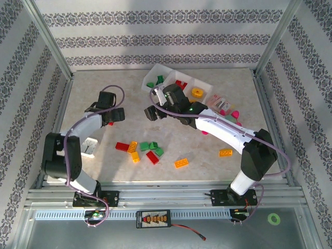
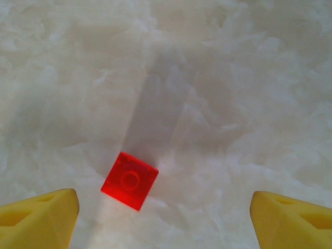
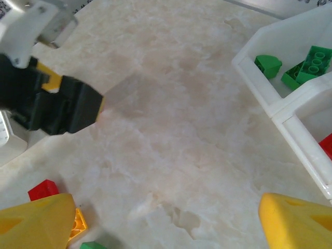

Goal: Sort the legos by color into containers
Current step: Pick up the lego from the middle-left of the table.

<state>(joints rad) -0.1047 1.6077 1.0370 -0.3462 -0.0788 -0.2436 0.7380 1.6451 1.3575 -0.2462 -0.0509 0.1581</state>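
1. A bunch of loose legos is scattered on the table near the front middle, a mix of red, orange, yellow and green. Two more orange ones lie off to the right.
2. One small red brick sits flat on its own, underside up.
3. The left gripper hangs right over that brick with its yellow fingers spread wide. The brick sits between them and just ahead, not touching either one.
4. The tray sits angled at the back. It has green pieces in the left compartment, red in the middle and a yellow piece in the right.
5. The right gripper hovers over bare table just beside the tray's green end, fingers wide apart with nothing between them.
6. Pink pieces lie right of the tray, and a small white box sits by the left arm.
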